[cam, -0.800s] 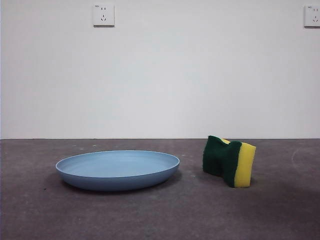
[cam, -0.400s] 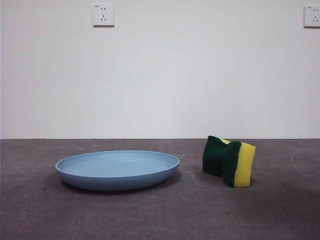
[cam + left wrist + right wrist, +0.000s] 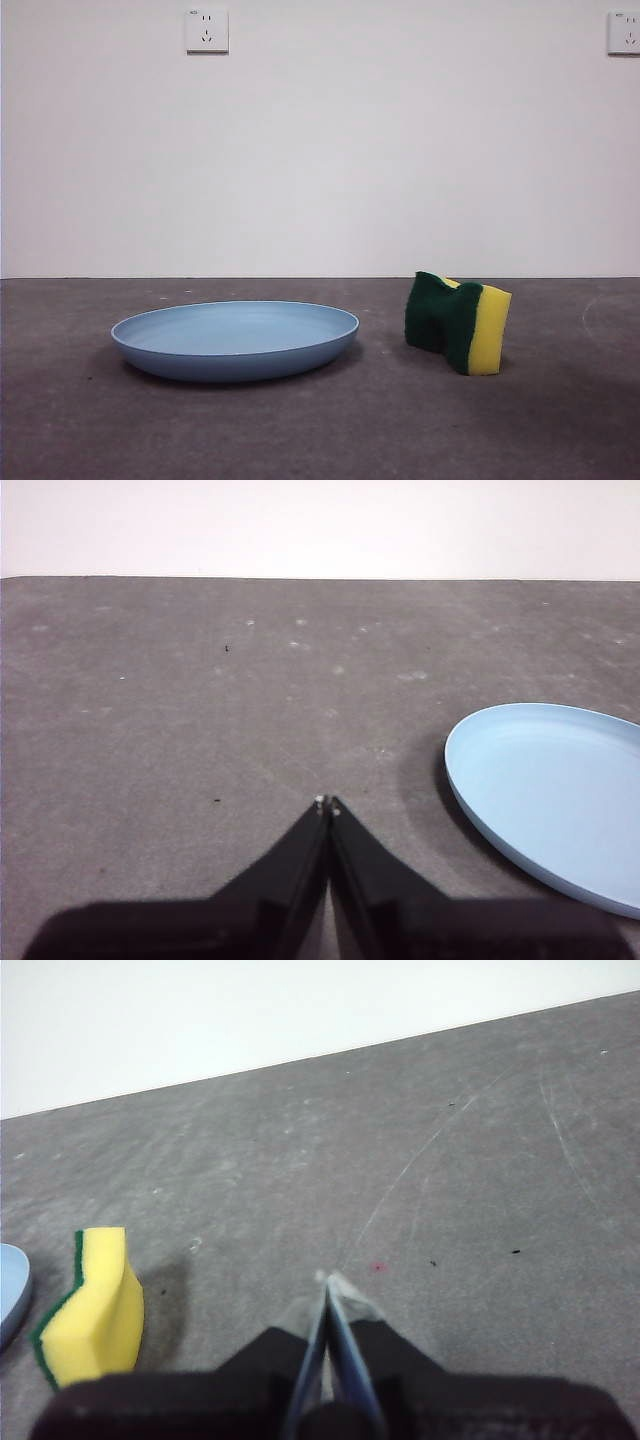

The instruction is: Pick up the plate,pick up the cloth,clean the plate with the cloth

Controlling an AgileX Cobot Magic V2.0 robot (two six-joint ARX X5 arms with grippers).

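The light-blue plate [image 3: 236, 338] lies flat on the dark grey table, left of centre in the front view. The cloth, a yellow sponge with a dark green scouring layer [image 3: 458, 322], stands on edge to the right of it, apart from it. My left gripper [image 3: 326, 805] is shut and empty above bare table, with the plate [image 3: 555, 795] off to one side. My right gripper [image 3: 327, 1282] is shut and empty, with the sponge [image 3: 90, 1305] off to one side and a sliver of the plate [image 3: 10, 1290] beyond it. Neither gripper shows in the front view.
A white wall stands behind the table, with two wall sockets [image 3: 207, 30] high on it. The table top [image 3: 320, 430] is dark grey and scuffed, with faint scratches in the right wrist view.
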